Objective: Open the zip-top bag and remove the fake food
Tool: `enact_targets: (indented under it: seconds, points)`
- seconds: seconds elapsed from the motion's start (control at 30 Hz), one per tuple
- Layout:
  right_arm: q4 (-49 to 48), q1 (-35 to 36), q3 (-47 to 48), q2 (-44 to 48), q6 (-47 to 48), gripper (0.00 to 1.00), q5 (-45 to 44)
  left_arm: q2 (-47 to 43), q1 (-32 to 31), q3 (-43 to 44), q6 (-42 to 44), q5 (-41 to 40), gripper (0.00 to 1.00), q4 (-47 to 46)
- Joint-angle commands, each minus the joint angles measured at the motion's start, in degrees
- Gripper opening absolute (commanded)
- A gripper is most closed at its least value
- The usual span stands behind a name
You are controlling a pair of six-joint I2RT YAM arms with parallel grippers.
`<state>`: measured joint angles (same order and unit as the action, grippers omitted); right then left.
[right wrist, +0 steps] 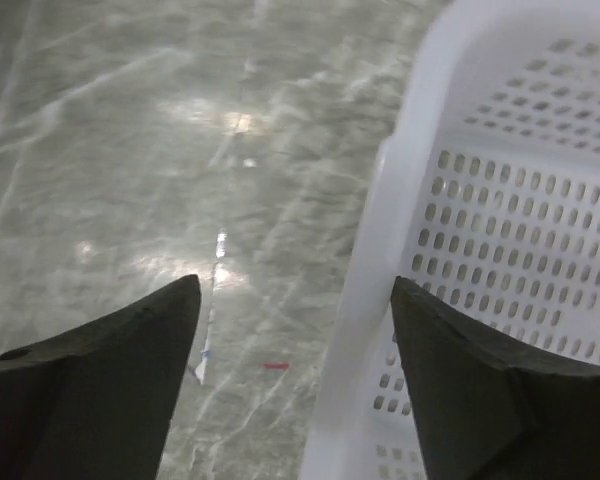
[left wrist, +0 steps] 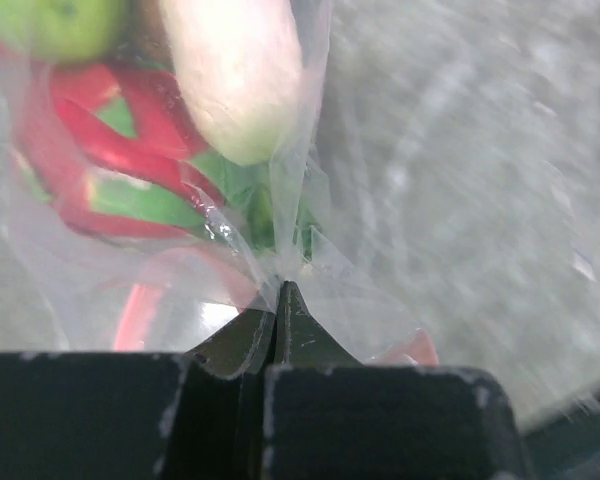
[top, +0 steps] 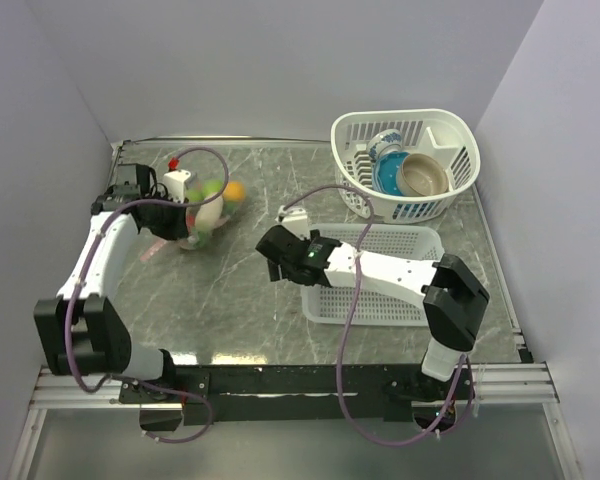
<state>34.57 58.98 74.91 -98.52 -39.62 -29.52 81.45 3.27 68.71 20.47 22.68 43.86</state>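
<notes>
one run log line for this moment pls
left end effector: shut on zip-top bag | right end effector: open, empty, near rectangular basket | fake food: inside bag

Grey marbled tabletop [top: 230, 290]: rectangular white basket [top: 370, 311], rounder white basket [top: 425, 210] behind it, zip-top bag [top: 208, 218] held up at left.

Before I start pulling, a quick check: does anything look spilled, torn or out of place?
Nothing looks spilled or torn. The bag hangs bunched up over the far left of the table, food showing through it, with the left hand shut on a fold of its clear film.
</notes>
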Motion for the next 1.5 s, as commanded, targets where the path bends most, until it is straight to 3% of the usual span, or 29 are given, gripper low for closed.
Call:
enact_targets:
  seconds: [0.0, 0.17, 0.3, 0.4, 0.67, 1.07, 1.27, 1.43, 1.47]
  points:
    - [-13.2, 6.1, -0.1, 4.6, 12.3, 0.91, -0.1, -7.3, -0.3, 3.5, 2.2, 6.8, 0.01, 10.2]
    - [-28.0, 10.3, -5.9, 12.9, 26.7, 0.99, -0.5, -11.6, -0.3, 10.0, 3.4, 7.6, 0.01, 16.4]
    - [-41.5, 11.9, -14.4, 20.4, 34.4, 1.0, 7.2, -12.7, -0.3, 14.5, 4.4, 9.1, 0.02, 19.6]
    - [-47.6, 11.9, -15.8, 22.9, 37.4, 1.0, 13.4, -12.4, -0.4, 17.0, 4.0, 9.5, 0.04, 20.1]
    - [-51.5, 12.5, -8.4, 14.5, 41.5, 1.0, 16.1, -10.4, -0.5, 18.9, 2.9, 13.8, 0.06, 22.9]
    - [-55.7, 14.0, -0.7, 3.1, 47.3, 0.98, 12.7, -9.7, -2.7, 18.7, 1.3, 16.0, 0.08, 24.1]
    - [-55.7, 14.1, 2.9, -0.4, 47.7, 0.9, 12.7, -10.2, -2.8, 18.0, 0.6, 17.9, 0.14, 25.0]
    - [-52.2, 13.8, 5.2, -2.6, 47.7, 0.68, 13.1, -10.1, -2.9, 21.4, 1.5, 19.4, 0.31, 28.4]
    - [-51.5, 13.6, 5.6, -2.6, 47.3, 0.6, 13.4, -10.0, -2.8, 21.8, 1.5, 19.2, 0.33, 28.3]
